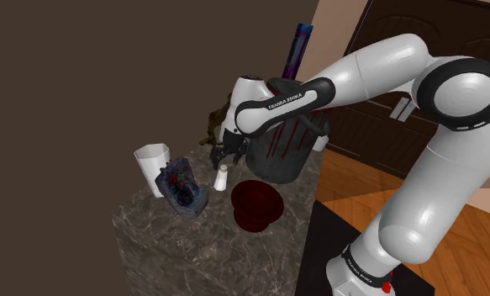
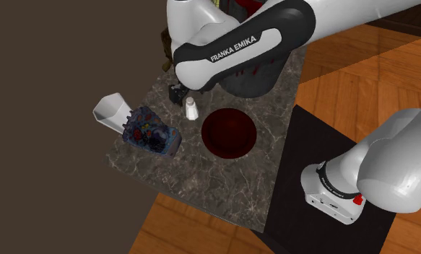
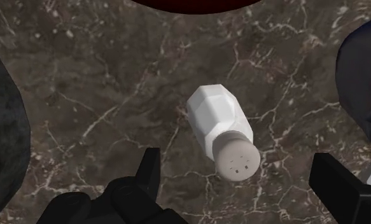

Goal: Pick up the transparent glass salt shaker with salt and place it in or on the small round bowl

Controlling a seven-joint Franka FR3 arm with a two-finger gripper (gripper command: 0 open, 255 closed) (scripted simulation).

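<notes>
We see fingers (image 3: 149,175) spread wide, grasping nothing, above white salt shaker (image 3: 219,124) upright on marble table (image 3: 101,76); dark red bowl (image 2: 229,133) just beside.

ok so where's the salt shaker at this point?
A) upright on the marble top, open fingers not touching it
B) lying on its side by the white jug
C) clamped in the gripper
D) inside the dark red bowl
A: the white salt shaker stands upright on the marble top beside the dark red bowl, and the gripper hangs open above it, fingers clear of it.
</notes>
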